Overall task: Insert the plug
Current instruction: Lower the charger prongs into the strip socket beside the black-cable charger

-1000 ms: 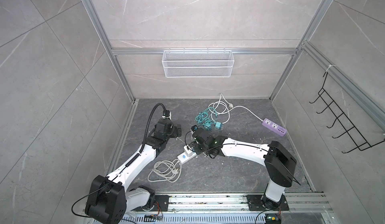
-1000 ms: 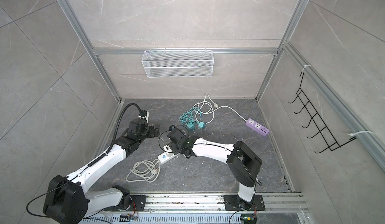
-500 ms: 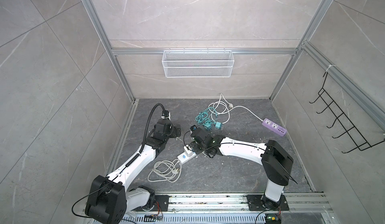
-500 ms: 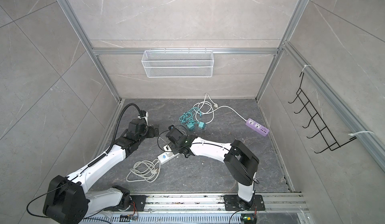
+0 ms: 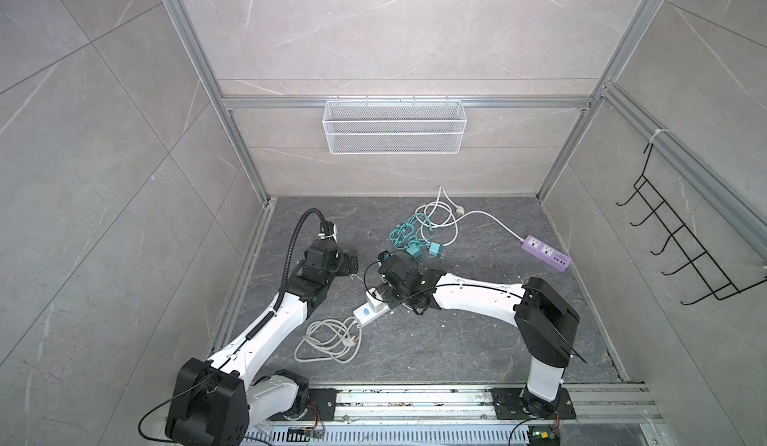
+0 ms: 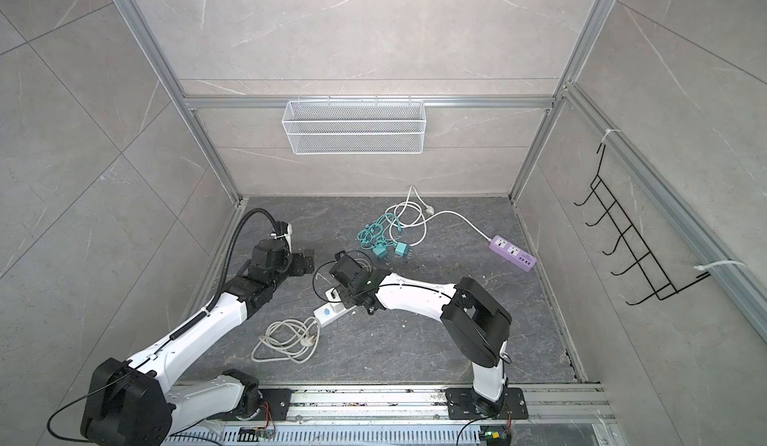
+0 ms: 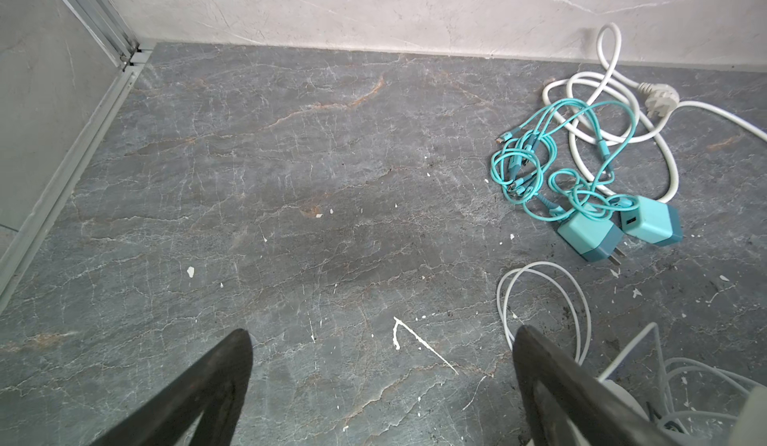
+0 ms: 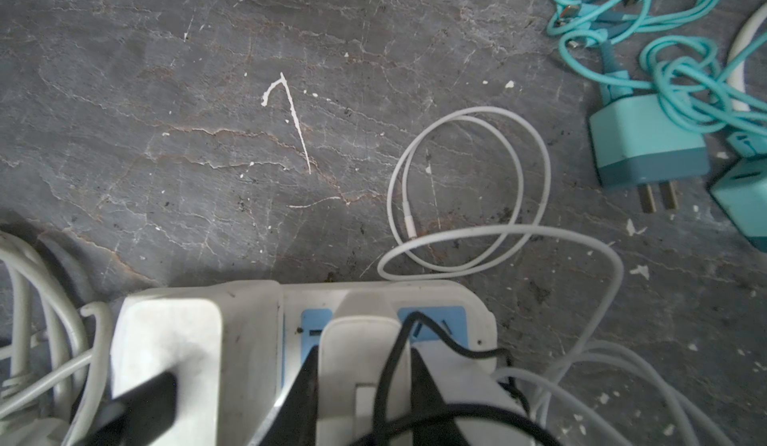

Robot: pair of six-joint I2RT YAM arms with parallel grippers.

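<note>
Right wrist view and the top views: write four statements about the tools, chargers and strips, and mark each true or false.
1. The right tool is shut on a white plug at the white power strip. True.
2. The left tool grips a teal charger. False: the left tool is open and holds nothing, over bare floor.
3. Two teal chargers lie unplugged on the floor. True.
4. The purple power strip sits under the right tool. False: the purple power strip lies apart from both arms, near the right wall.
</note>
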